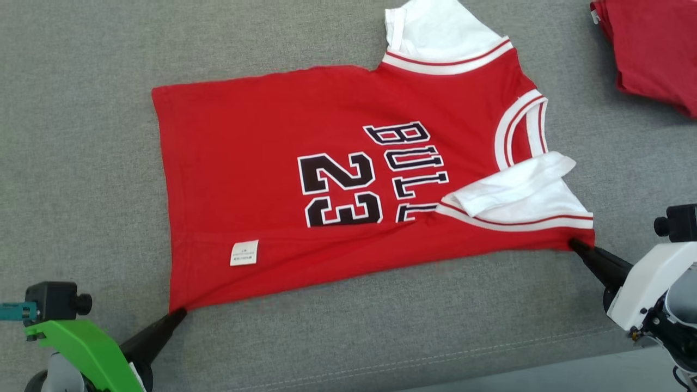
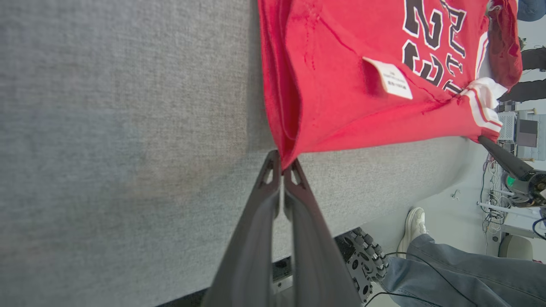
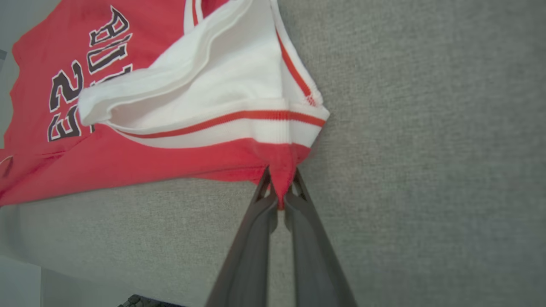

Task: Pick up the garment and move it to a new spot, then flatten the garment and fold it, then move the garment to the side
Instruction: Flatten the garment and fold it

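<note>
Presently, the garment (image 1: 348, 179), a red jersey with white sleeves and the number 23 printed in black, was found spread on the grey bench (image 1: 81, 136), print uppermost, across the middle of the head view. Its hem was placed towards the left of the frame and its neck opening towards the right.

The left gripper (image 1: 179, 312) was observed at the lower left, its fingers pressed together and clamped on the lower-left hem corner. The right gripper (image 1: 573, 243) was observed at the right of the frame, likewise clamped on the red fabric just below the near sleeve (image 1: 517, 188). The garment's lower edge was seen running between the two grippers, with creases drawn towards each held corner.

The near sleeve was noted folded over onto the chest, covering part of the lettering. The far sleeve (image 1: 435, 30) was recorded at the top edge of the frame. A white label (image 1: 244, 252) was noted on the red fabric near the held hem corner.

A second red cloth (image 1: 653, 49) was recorded in the upper right corner, well apart from the garment. In the left wrist view, a person's denim-clad leg (image 2: 460, 273) and a pale shoe (image 2: 413, 226) were seen beyond the bench edge, at the lower right.
</note>
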